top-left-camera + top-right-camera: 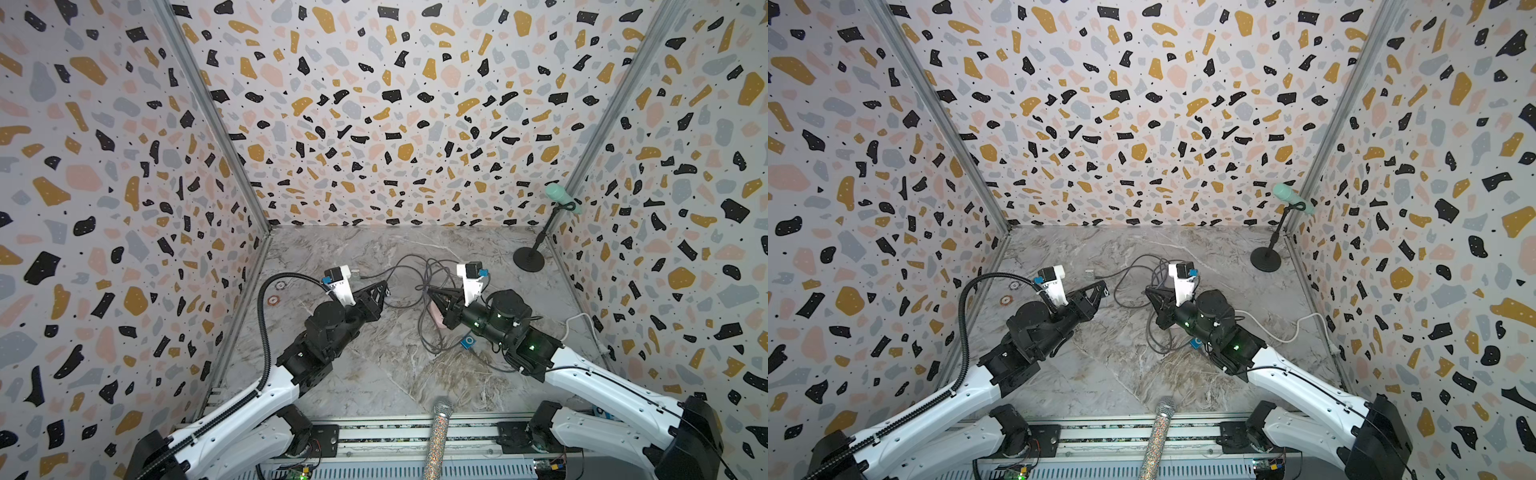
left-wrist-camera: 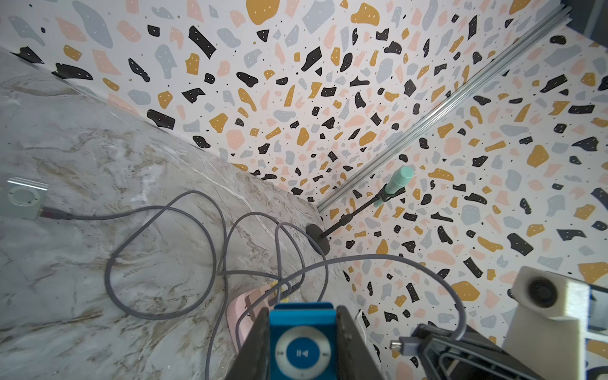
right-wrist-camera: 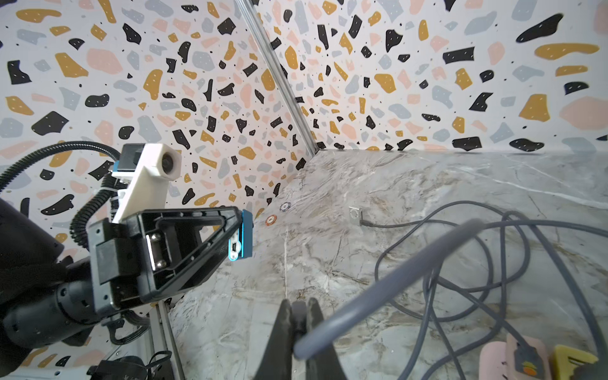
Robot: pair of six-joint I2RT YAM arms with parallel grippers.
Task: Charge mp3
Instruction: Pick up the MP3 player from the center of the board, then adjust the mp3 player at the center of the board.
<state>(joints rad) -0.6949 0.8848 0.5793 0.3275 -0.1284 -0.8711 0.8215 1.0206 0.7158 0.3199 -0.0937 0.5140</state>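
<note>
Mid-frame, left gripper [image 1: 384,289] clamps the mp3 [image 2: 302,348] by its side edges; right gripper [image 1: 429,290] pinches the cable plug [image 2: 406,346] tight; open gap between them.

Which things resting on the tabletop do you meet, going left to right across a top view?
poker chips → silver mp3 player → loose blue mp3 player → microphone stand base
</note>
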